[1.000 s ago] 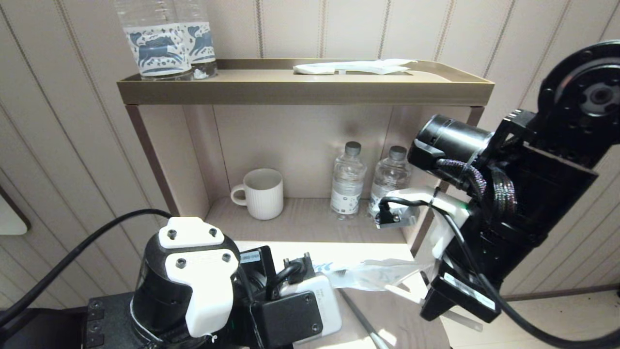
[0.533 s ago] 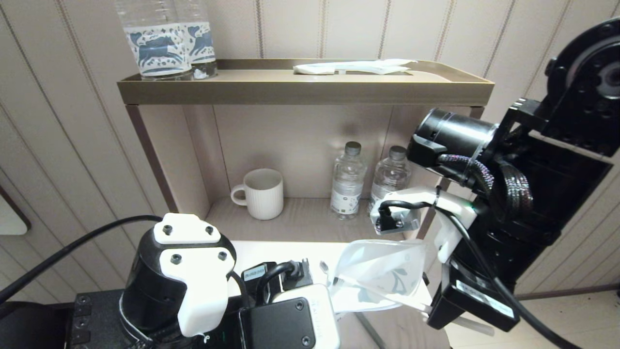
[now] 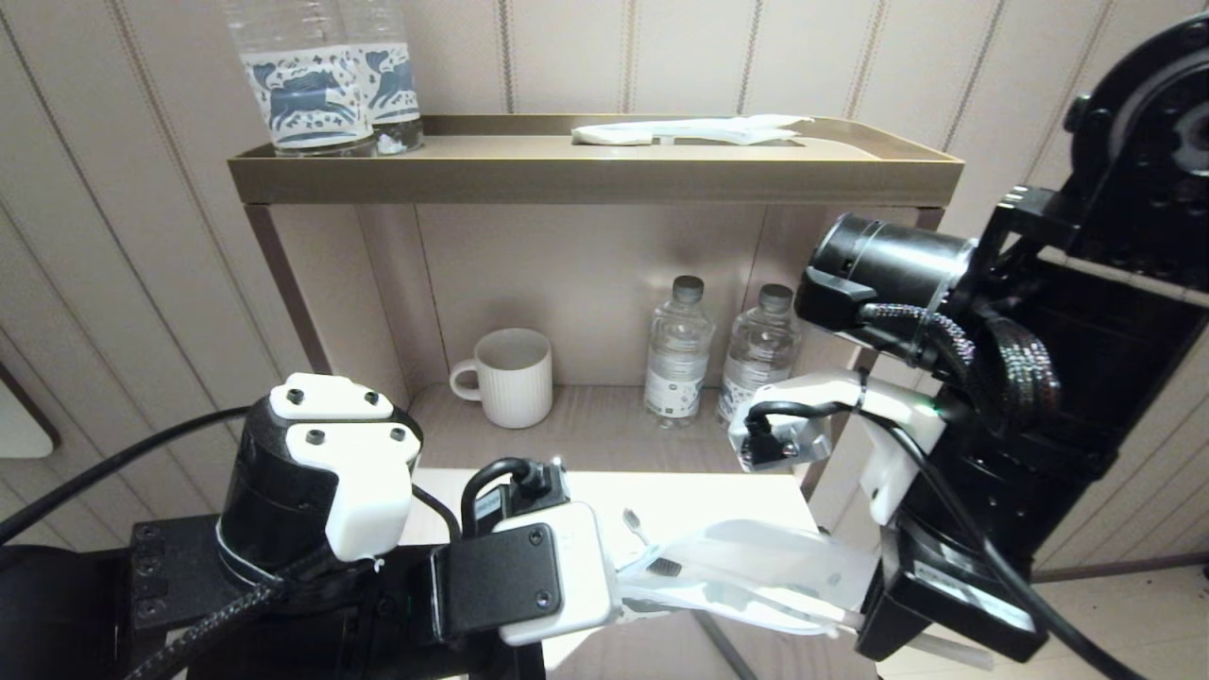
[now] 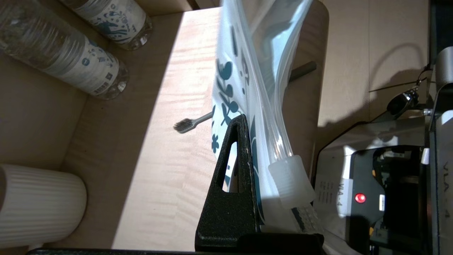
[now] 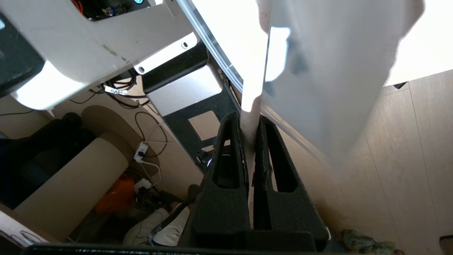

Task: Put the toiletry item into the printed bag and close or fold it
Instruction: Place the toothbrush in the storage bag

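Observation:
The printed bag (image 3: 765,562) hangs between both grippers just above the pale table (image 3: 718,491). My left gripper (image 3: 652,576) is shut on its near-left end; in the left wrist view one black finger (image 4: 233,159) presses the blue-printed side of the bag (image 4: 244,53), and the other finger is hidden. My right gripper (image 5: 249,118) is shut on the pale handle of a toothbrush whose head is in the bag (image 5: 329,71), at the table's right edge (image 3: 874,600). Another toothbrush (image 3: 631,518) lies on the table under the bag, its grey bristle head (image 4: 184,124) poking out.
Behind the table stands a shelf unit. Its top tray (image 3: 586,175) carries two clear bottles with blue horse labels (image 3: 312,85) and a white wrapped packet (image 3: 689,130). The lower shelf holds a white ribbed mug (image 3: 505,376) and two small water bottles (image 3: 678,349).
Half a second ago the bag puffed open between the grippers; it now hangs flatter and lower. The left arm has drawn back leftwards, and the head of the toothbrush on the table shows beyond the bag.

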Robot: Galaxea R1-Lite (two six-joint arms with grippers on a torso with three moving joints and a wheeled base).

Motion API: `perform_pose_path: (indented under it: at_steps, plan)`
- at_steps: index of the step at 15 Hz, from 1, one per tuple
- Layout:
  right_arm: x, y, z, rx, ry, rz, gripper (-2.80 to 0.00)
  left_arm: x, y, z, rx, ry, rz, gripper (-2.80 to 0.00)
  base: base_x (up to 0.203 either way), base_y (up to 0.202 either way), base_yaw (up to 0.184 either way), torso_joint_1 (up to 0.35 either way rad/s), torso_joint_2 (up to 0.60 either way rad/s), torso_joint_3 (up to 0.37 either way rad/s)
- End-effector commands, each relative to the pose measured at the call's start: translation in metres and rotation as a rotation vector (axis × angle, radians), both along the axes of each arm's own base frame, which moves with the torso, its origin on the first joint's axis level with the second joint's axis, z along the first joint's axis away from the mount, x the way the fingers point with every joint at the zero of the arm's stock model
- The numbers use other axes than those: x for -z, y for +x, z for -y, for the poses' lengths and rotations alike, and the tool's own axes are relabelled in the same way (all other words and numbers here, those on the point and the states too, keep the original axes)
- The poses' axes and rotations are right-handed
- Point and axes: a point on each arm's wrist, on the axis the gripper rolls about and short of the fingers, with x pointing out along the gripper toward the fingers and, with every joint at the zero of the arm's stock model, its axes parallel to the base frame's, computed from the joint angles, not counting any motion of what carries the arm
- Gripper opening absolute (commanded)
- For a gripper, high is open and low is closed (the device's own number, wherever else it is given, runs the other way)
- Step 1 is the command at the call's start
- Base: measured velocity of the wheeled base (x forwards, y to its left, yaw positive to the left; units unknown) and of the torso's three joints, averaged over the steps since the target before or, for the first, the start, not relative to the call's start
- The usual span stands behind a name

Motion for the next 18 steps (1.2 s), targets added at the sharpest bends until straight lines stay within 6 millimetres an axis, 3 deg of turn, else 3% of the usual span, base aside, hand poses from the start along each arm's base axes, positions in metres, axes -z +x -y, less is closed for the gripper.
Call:
perform_pose_path:
  at_steps: [1,6,12,18]
  plan:
    - [-0.005,-0.009,0.007,-0.006,0.006,0.005,-2.8,-0.003,0.011,-0.011,0.002,-0.014,0.009,-2.8,0.0,0.0,0.0,0.0,0.0,0.0]
    - [-0.003,-0.022,-0.001,-0.079,-0.003,0.001,-2.8,-0.001,0.029,-0.014,0.089,-0.055,-0.045,-2.8,0.0,0.0,0.0,0.0,0.0,0.0]
    - [0.0,-0.009,-0.019,-0.098,0.004,0.011,-2.8,-0.002,0.029,-0.012,0.133,-0.07,-0.061,-2.8,0.0,0.0,0.0,0.0,0.0,0.0]
    - [0.001,0.0,-0.025,-0.072,0.019,0.023,-2.8,-0.004,0.028,-0.012,0.132,-0.084,-0.055,-2.8,0.0,0.0,0.0,0.0,0.0,0.0]
